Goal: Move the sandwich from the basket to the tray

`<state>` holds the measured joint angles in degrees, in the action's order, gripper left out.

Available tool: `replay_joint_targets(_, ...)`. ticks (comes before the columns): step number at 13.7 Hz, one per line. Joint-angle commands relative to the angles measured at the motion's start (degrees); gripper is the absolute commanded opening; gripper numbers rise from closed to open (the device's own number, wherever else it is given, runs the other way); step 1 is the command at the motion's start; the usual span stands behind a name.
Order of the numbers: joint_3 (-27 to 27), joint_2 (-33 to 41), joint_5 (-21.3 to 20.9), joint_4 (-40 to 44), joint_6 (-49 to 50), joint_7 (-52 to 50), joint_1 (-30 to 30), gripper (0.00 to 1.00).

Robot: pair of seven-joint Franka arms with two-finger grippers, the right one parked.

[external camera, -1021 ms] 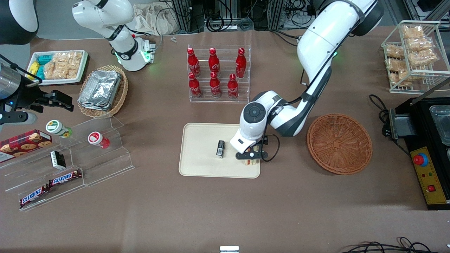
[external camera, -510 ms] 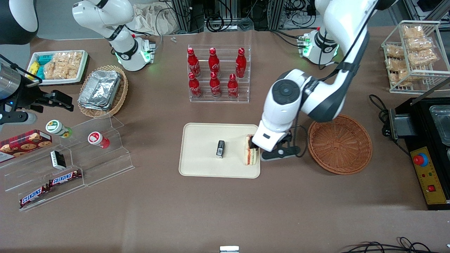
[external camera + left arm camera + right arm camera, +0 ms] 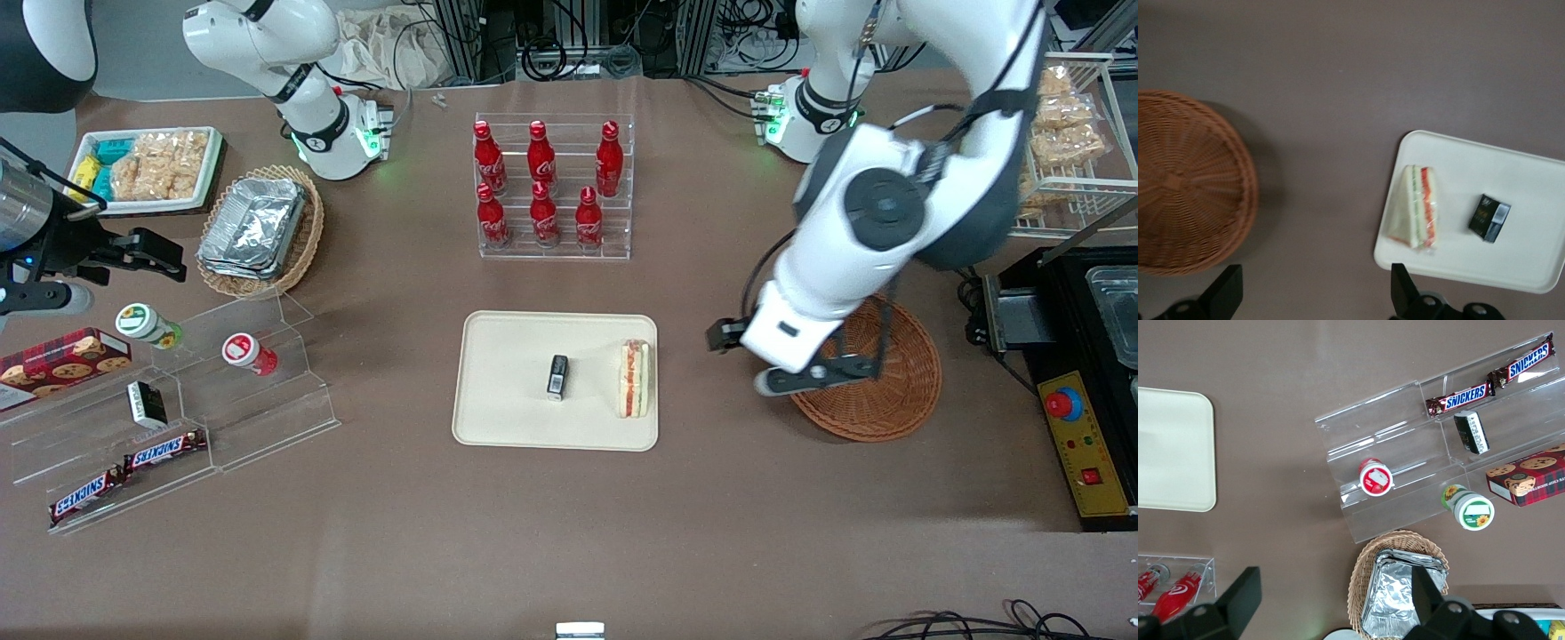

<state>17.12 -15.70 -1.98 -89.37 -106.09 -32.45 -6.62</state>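
The sandwich [image 3: 634, 380] lies on the cream tray [image 3: 507, 427], along the short edge that faces the brown wicker basket [image 3: 907, 391], with its red and green filling showing. The basket holds nothing that can be seen, so the placing looks done; what remains, by my judgement, is only for the arm to clear off. The gripper [image 3: 782, 378] hangs above the desk between the tray and the basket, over the basket's rim, and its fingers [image 3: 1225, 293] are spread wide with nothing between them.

Counted: 1 sandwich, 1 brown basket, 1 cream tray, and 1 small black packet [image 3: 557, 375] near the tray's middle, apart from the sandwich. Farther from the front camera stands a clear rack with 6 red cola bottles [image 3: 542, 182].
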Motion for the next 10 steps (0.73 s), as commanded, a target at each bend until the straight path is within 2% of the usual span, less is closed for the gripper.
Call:
replay_joint_targets(1, 0.4, 4.0, 1.8, -0.6, 5.4, 5.2, 4.6, 1.00)
replay_joint_targets(3, 0.4, 6.2, 1.9, -0.8, 8.0, 7.8, 8.3, 1.00)
replay_joint_targets(5, 0.1, 8.6, 4.3, -0.8, 11.1, 11.1, 10.1, 1.00)
replay_joint_targets(10, -7.4, 14.6, 6.5, -0.8, 17.7, 18.3, 9.9, 1.00)
